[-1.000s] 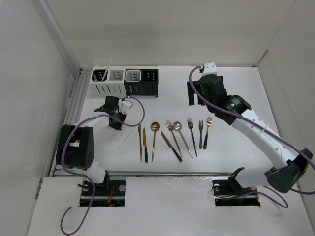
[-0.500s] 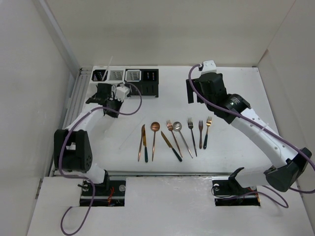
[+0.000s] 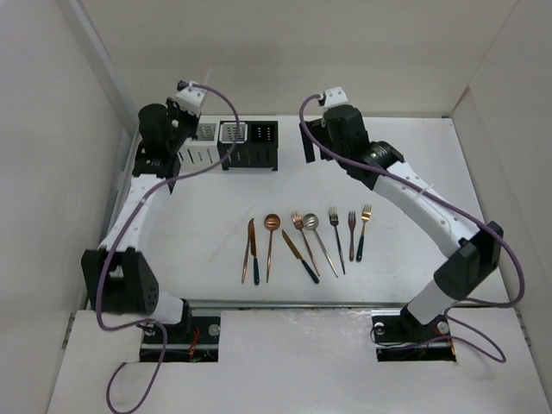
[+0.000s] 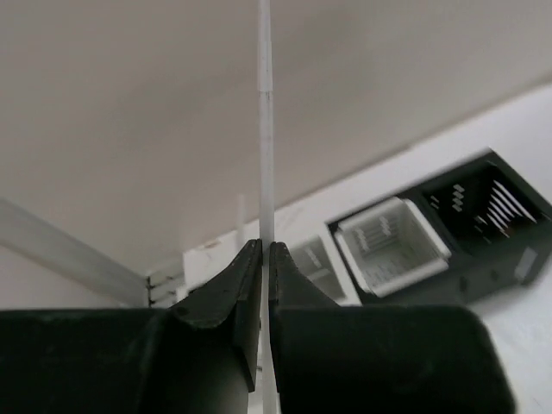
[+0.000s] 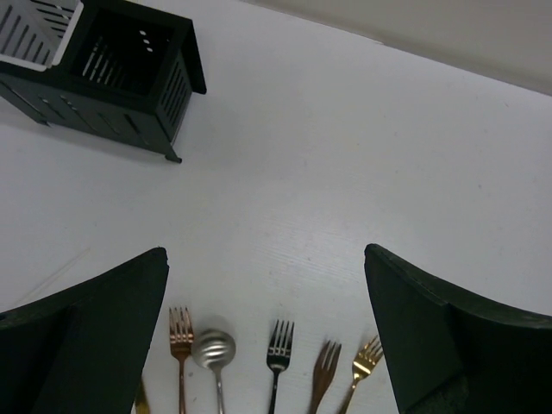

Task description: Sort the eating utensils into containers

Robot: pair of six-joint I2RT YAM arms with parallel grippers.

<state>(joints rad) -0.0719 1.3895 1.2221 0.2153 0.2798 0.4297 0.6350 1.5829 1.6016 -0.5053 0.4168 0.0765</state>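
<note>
White chopstick upright, pinched in L tool; R tool spread wide, empty.

My left arm and right arm alike, white tubular links between chunky black joint housings, a purple cable looping loosely along each, a small white camera block capping each black wrist, black base brackets with red wiring

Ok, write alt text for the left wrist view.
The left gripper is shut on a thin white chopstick, upright against a pale wall. Below, on the white table, stand a white caddy and a black caddy.
</note>
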